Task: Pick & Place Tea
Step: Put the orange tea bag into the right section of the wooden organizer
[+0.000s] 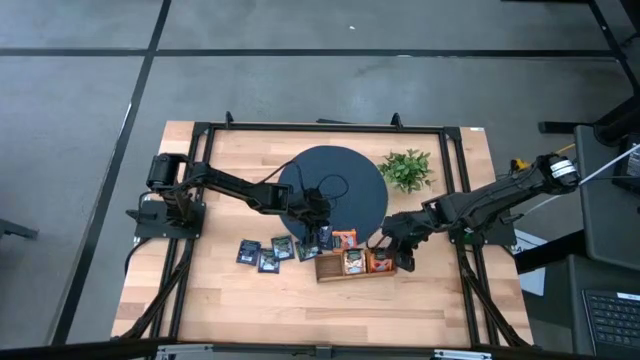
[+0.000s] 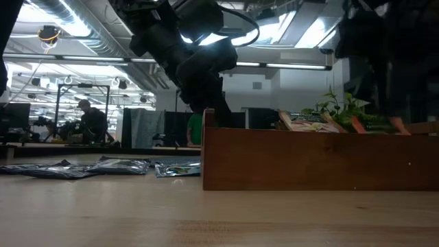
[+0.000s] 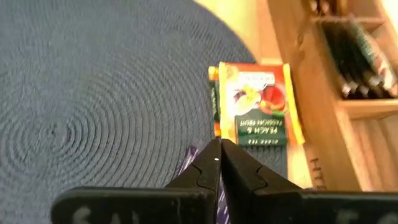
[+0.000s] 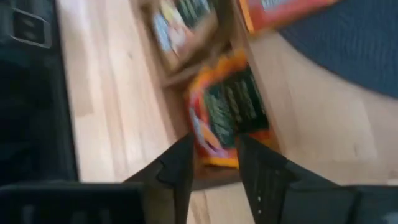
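The tea sachets lie flat. Several dark ones (image 1: pixel 268 252) rest on the wood left of the brown tray (image 1: pixel 355 265), and others sit inside the tray's compartments. An orange-red sachet (image 3: pixel 255 102) lies at the edge of the dark round mat (image 1: pixel 335 190), beside the tray wall. My left gripper (image 3: pixel 219 144) is shut, with its tips near that sachet. My right gripper (image 4: pixel 216 163) is open over the tray's right compartment. Its fingers stand either side of the lower end of an orange sachet (image 4: pixel 227 115) lying in there. My left gripper has its shut fingertips (image 3: pixel 214 155) by the near edge of the orange-red sachet (image 3: pixel 249 140), coming down at a slant over the mat. I cannot tell whether they touch it. The sachet lies flat, partly on the mat.
A leafy green plant (image 1: pixel 407 168) stands at the mat's far right. The tray's wooden wall (image 2: pixel 319 161) rises near both grippers. A black frame rail (image 1: pixel 320 127) rings the table. Bare wood lies in front of the tray toward the near edge.
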Controlling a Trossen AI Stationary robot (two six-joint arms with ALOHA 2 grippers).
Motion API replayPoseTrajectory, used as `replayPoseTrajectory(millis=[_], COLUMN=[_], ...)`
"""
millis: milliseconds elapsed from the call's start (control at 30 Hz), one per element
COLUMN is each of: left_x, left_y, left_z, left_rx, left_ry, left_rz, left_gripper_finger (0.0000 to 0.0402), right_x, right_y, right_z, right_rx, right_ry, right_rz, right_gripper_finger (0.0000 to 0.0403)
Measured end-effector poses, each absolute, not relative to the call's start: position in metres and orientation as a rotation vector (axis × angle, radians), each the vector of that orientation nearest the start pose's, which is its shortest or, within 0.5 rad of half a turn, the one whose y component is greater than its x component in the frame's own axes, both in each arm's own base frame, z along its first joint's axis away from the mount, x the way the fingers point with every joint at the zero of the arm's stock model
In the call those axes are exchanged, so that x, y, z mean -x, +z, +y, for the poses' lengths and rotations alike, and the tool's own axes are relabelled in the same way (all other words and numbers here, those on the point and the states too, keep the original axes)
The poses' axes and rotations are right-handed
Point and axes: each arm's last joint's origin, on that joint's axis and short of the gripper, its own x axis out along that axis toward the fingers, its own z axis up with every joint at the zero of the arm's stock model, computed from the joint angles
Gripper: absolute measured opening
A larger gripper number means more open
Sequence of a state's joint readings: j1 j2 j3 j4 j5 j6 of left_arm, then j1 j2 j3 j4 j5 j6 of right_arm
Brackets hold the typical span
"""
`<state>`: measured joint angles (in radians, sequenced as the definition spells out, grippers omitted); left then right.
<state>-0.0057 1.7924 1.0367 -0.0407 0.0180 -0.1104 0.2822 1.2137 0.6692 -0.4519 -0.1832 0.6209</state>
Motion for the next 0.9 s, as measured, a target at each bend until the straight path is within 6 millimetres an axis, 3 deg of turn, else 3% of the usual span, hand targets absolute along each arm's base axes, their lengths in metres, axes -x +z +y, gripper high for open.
replayPoseTrajectory(millis=[233, 367, 700, 900], left_x=[-0.368, -0.37, -0.378, -0.379], left_y=[0.171, 0.168, 0.147, 0.142], left_z=[-0.013, -0.021, -0.029, -0.029], left_rx=[0.076, 0.059, 0.019, 0.035], left_ry=[-0.026, -0.046, -0.018, -0.011], left_rz=[0.744, 0.738, 0.738, 0.752], left_gripper_finger=[0.0002, 0.0004, 0.0004, 0.0003], right_x=[-0.228, -0.234, -0.241, -0.249], right_y=[0.226, 0.234, 0.235, 0.223], right_z=[0.059, 0.05, 0.016, 0.0], right_rx=[-0.392, -0.311, -0.454, -0.54], right_ry=[0.15, 0.102, -0.012, -0.035], right_rz=[0.96, 0.9, 0.872, 0.912], right_gripper_finger=[0.0135, 0.0135, 0.0135, 0.0135])
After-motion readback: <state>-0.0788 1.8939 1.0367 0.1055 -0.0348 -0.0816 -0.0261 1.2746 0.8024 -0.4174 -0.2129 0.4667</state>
